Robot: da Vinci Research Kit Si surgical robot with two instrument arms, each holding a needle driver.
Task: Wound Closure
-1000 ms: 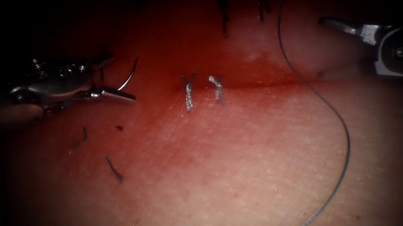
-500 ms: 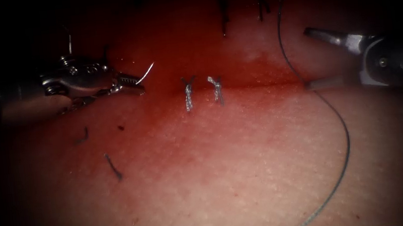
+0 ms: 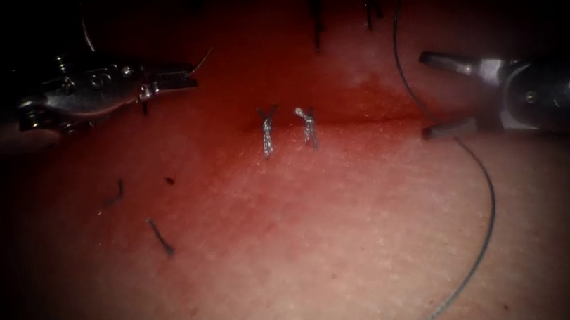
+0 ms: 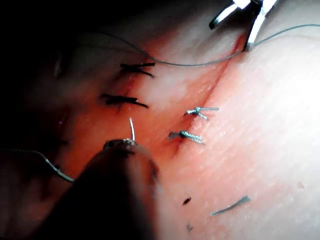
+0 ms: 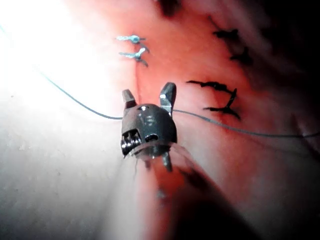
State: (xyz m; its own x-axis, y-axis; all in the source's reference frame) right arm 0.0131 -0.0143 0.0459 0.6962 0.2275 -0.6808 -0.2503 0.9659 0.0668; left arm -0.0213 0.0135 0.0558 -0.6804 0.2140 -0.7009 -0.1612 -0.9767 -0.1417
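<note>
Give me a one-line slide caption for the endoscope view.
Left tool holds the needle clear of the tissue; open right tool straddles the thread.

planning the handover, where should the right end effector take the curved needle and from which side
Probably on the bare curved silver needle tip portion sticking out past the shut left end effector, coming from the right. That end is free above the red pork tissue; only a part behind it is clamped. The right end effector is open, holding nothing.
</note>
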